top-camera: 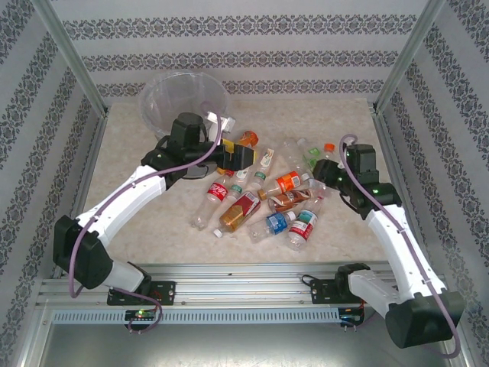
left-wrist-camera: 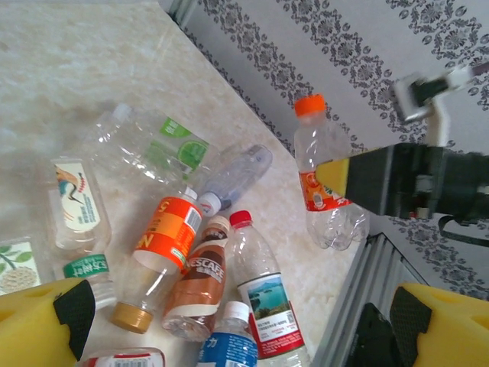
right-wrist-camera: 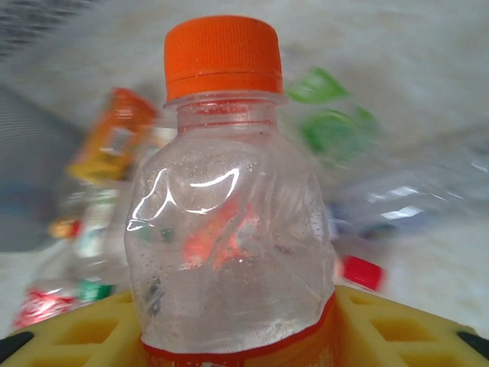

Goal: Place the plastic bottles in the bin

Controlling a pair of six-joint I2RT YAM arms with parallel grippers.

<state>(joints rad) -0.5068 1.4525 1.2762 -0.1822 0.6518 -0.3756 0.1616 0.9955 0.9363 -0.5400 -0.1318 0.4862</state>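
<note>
Where plastic bottles lie heaped, bin stands beyond.

On my left wrist camera I can read one word, "ESCAFE", with the first letter hidden. It is in white on the brown-label bottle, just right of the orange-label bottle. Print on the other labels is too small or blurred for me to read.

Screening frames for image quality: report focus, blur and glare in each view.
Right wrist: the orange-capped bottle is sharp with a glare streak on its shoulder, the bottles behind it smeared out of focus. Left wrist: the bottles lie crisp, the table washed pale at upper left. Top external: even light, soft shadows, no harsh glare.
</note>
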